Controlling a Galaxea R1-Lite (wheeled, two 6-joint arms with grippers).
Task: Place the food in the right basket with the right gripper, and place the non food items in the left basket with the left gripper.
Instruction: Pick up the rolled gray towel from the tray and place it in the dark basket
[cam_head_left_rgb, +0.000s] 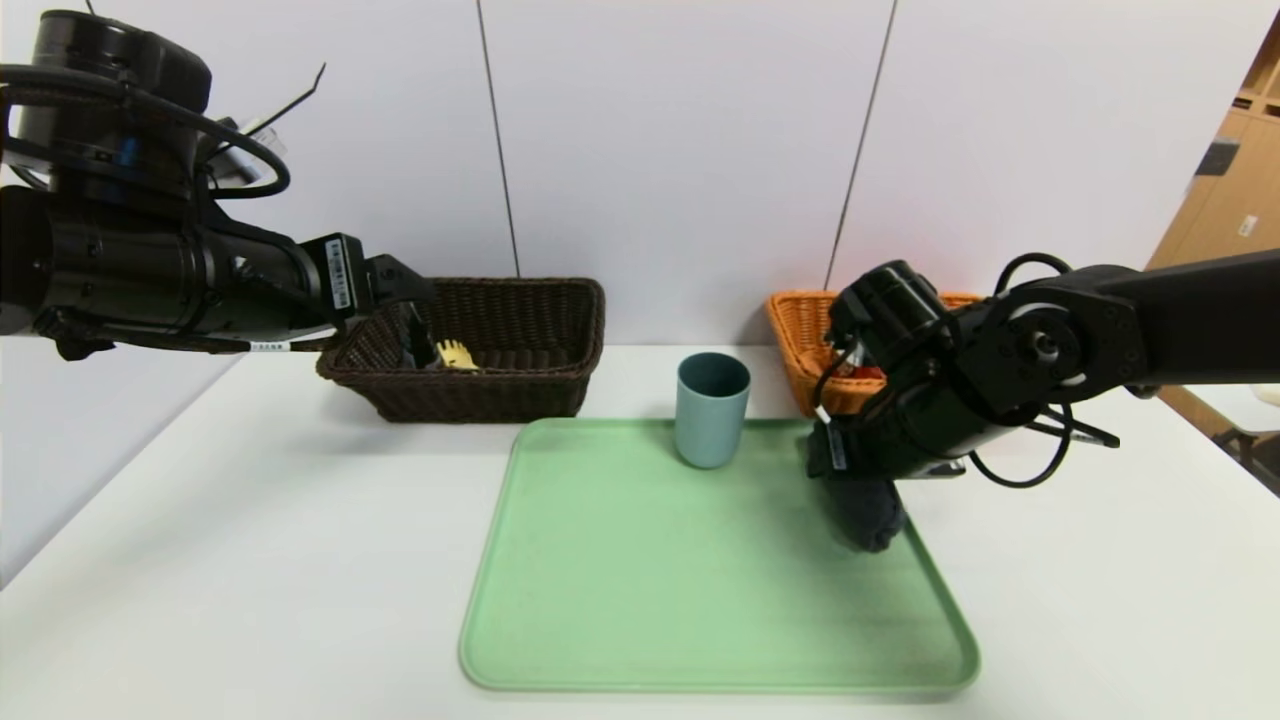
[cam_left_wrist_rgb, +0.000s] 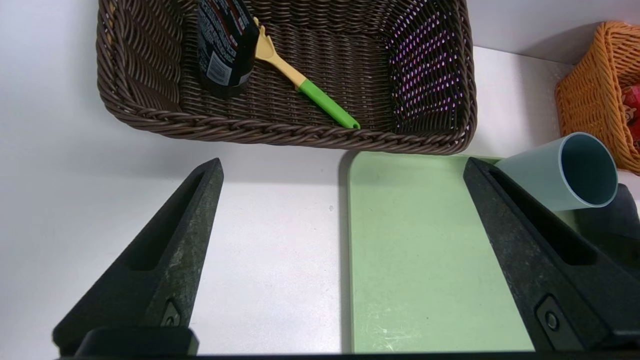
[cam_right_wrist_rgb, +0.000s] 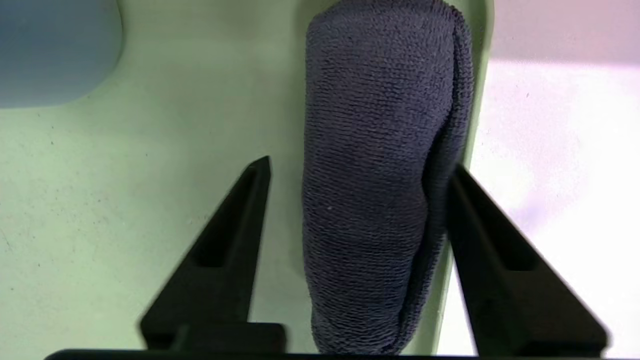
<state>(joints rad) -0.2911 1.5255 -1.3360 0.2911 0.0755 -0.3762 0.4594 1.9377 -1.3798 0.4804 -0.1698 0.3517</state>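
The dark grey rolled cloth lies on the right side of the green tray. My right gripper is open and straddles the cloth; one finger touches it, the other stands apart. The teal-grey cup stands upright at the tray's back edge. The dark bottle and the yellow pasta spoon lie in the dark brown basket. My left gripper is open and empty, held above the table in front of that basket. Something red shows in the orange-tan basket; the apple is hidden.
White walls stand close behind both baskets. The white table runs to the left of the tray and on to its front edge. My right arm reaches across in front of the orange-tan basket.
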